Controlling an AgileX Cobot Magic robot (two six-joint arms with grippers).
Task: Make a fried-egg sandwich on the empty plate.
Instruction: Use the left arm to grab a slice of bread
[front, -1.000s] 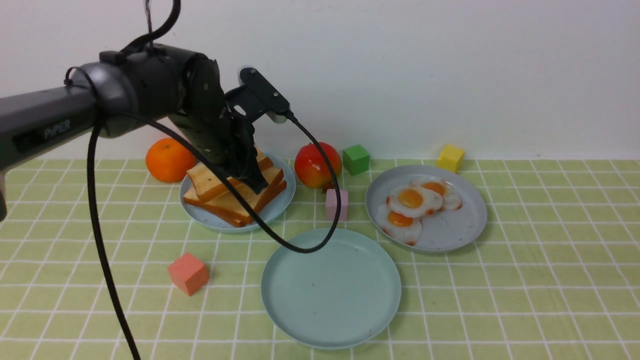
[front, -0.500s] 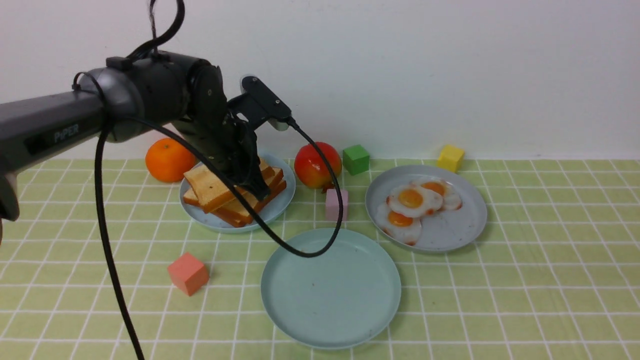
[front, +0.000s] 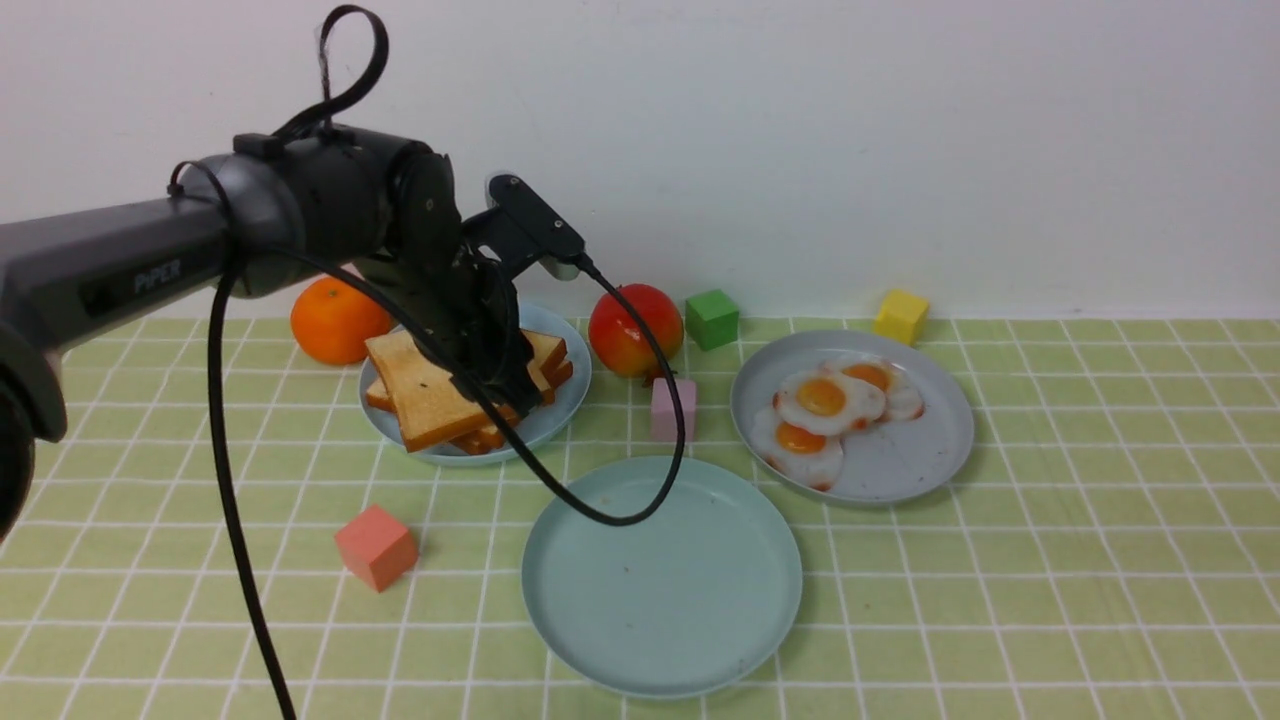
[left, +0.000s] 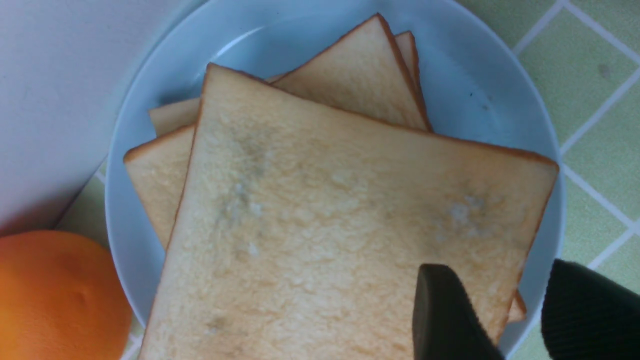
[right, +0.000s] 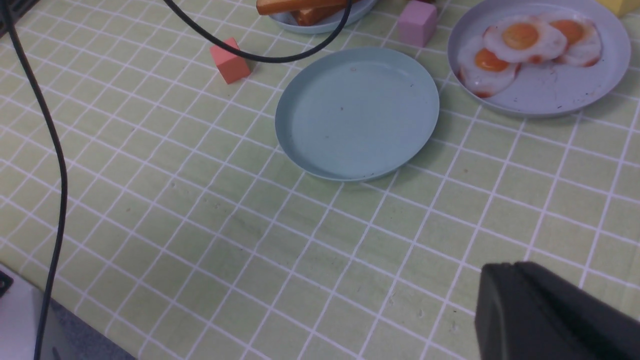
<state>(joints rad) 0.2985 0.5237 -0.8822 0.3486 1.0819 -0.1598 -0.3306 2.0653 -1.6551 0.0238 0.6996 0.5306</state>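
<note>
The pale mint-green plate lies at the front centre with nothing on it; it also shows in the right wrist view. A stack of toast slices sits on the light blue plate. My left gripper is half open at the edge of the top toast slice, which is tilted and slid toward the front left. In the left wrist view one finger lies on the slice. Three fried eggs lie on the grey-blue plate. My right gripper is shut and empty, above the tablecloth.
An orange and a red fruit flank the toast plate. A pink cube stands between the plates. A salmon cube is at the front left. Green and yellow cubes stand at the back. The left arm's cable hangs over the mint plate.
My left arm has come lower over the toast plate. The top slice has shifted toward the front left and tilted more. The plates and eggs have not moved.
</note>
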